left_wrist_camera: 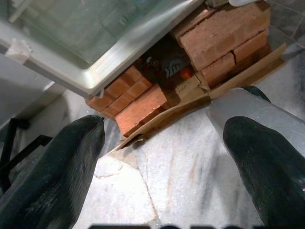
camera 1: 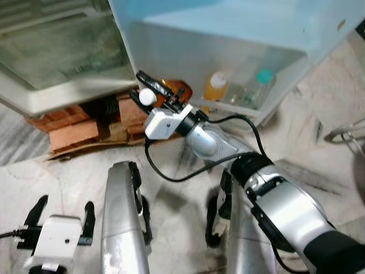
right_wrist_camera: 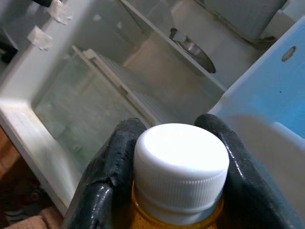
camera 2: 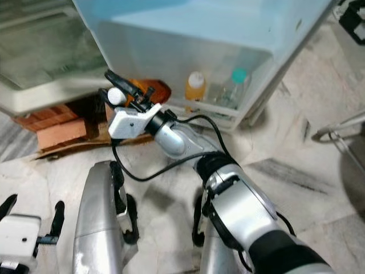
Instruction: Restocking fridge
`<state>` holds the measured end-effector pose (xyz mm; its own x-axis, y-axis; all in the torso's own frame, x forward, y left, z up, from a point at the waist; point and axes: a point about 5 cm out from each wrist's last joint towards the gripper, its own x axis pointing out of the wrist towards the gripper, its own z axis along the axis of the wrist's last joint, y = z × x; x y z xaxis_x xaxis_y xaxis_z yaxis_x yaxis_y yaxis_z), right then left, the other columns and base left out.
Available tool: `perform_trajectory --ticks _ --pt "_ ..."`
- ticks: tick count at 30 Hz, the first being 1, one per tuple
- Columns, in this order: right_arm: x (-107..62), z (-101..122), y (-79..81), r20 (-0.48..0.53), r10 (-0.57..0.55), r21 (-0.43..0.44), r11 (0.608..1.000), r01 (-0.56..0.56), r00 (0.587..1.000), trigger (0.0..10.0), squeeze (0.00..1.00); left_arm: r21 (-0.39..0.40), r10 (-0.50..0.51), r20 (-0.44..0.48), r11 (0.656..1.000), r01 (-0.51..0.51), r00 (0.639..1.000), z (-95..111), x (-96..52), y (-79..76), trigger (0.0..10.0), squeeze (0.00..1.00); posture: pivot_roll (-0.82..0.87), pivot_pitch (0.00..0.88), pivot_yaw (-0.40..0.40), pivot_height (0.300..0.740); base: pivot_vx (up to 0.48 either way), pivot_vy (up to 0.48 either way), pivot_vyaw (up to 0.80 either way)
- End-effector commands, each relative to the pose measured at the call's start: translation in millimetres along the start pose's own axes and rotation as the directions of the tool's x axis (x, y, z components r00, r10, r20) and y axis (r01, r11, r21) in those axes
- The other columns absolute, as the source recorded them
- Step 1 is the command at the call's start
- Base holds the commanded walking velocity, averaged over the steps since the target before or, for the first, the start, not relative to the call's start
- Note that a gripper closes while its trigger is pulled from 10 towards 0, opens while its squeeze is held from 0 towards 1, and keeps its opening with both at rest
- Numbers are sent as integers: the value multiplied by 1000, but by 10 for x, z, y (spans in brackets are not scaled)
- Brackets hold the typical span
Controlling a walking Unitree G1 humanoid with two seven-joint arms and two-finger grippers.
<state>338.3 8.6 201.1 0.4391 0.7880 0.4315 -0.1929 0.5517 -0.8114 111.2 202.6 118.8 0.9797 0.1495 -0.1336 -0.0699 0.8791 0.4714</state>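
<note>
Right end effector (camera 1: pixel 149 90) extended toward fridge door shelf (camera 1: pixel 251 111), clenched on white-capped orange bottle (right_wrist_camera: pixel 178 164); left end effector (camera 1: pixel 60 214) low, released.

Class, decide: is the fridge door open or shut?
Open. The fridge door is swung wide, its shelf showing an orange bottle and a clear bottle.

The floor (camera 1: pixel 319 148) is pale marble, veined with grey and marked by darker seams. A stack of red bricks (camera 1: pixel 71 128) sits on a flattened sheet of cardboard (camera 1: pixel 85 147), tucked into the shadow under the white cabinet. To the right, a bent metal frame (camera 1: pixel 348 132) stands on the stone. The light is soft and even, with little glare.
</note>
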Motion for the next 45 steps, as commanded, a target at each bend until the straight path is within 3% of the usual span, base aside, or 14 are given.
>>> perform_trajectory --ticks 1,8,13,22,25,26,28,31,39,40,45 --pt "76 47 0 27 9 -33 999 -8 1000 10000 0 10 -8 -34 1000 9 999 -42 -40 -5 10000 0 202 416 20 492 0 0 0" --pt "58 -49 1 -41 -15 -106 994 11 999 10000 0 13 -7 -36 1000 7 999 -35 -64 1 10000 0 213 418 21 492 0 0 0" --pt "77 -103 -70 -71 -138 -212 970 120 988 10000 0 22 -12 -38 1000 13 999 -33 -80 4 10000 0 225 420 27 492 0 0 0" --pt "103 -140 -80 -124 -182 -238 960 149 976 10000 0 36 -23 -40 999 25 999 -32 -112 8 10000 0 244 422 32 492 0 0 0" --pt "-5 -268 7 -274 -162 -160 980 122 948 10000 0 38 -28 -41 999 29 999 -33 -118 9 10000 0 247 426 33 492 0 0 0" --pt "-5 -268 7 -274 -162 -160 980 122 948 10000 0 38 -28 -41 999 29 999 -33 -118 9 10000 0 247 426 33 492 0 0 0" --pt "-121 -391 36 -408 -158 -59 987 147 899 10000 0 40 -30 -45 999 32 999 -41 -119 10 10000 0 247 426 33 492 0 0 0" --pt "-242 -506 38 -517 -154 25 981 194 842 10000 0 39 -31 -49 999 33 998 -46 -120 5 10000 0 249 427 32 492 0 0 0" --pt "-376 -633 -29 -612 -155 108 955 276 776 10000 0 30 -29 -55 999 31 998 -63 -98 -7 10000 0 241 417 27 492 0 0 0" --pt "-407 -672 -53 -646 -143 158 936 315 750 10000 0 30 -29 -54 999 31 998 -63 -87 -12 10000 0 240 416 26 492 0 0 0" --pt "-452 -721 -91 -681 -141 184 917 353 719 10000 0 31 -31 -56 999 33 998 -70 -65 -17 10000 0 241 412 26 492 0 0 0"
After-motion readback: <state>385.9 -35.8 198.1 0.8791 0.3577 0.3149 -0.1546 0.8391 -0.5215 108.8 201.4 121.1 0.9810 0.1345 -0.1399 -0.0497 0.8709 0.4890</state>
